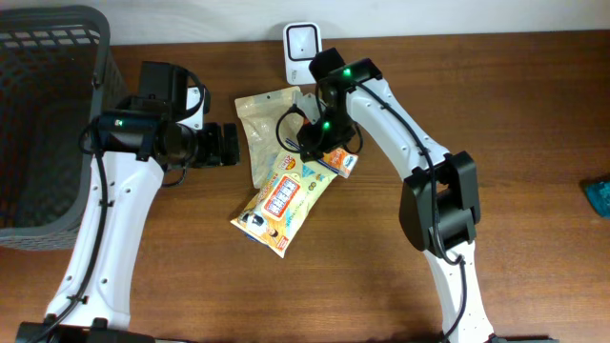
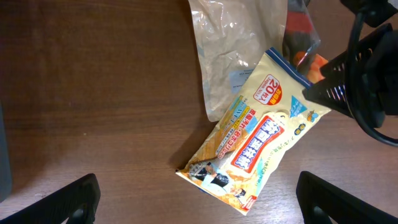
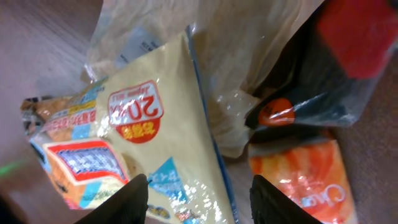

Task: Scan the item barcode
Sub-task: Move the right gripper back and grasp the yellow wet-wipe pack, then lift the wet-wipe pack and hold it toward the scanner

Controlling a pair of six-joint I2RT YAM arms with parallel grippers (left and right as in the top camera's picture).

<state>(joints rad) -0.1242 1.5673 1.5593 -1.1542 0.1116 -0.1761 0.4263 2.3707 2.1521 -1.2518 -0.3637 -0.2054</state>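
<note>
Saw two black fingertips (image 2: 71, 199) low in the left wrist view, spread wide, holding nothing. Counted from the left: one dark mesh basket (image 1: 48, 124) at the edge of the table (image 1: 534, 286); left gripper (image 1: 229, 145) just beside one pale beige pouch (image 1: 267, 119); one yellow snack pack (image 1: 284, 200), lying flat and slanted between the arms, its upper part overlapping the pouch. Noted on that pack a glossy cream-yellow face, a red round badge reading 20, a blue strip along the top, and a red-framed panel of blue characters. Found one white scanner (image 1: 302, 48) upright at the far edge. Found right gripper (image 1: 319, 148) down at the pack's top end, jaws partly apart astride its blue edge; could not tell whether touching. Counted one orange packet (image 1: 343, 162) just right of it, one dark packet with red (image 3: 348, 68) behind, one teal thing (image 1: 599, 198) far right
</note>
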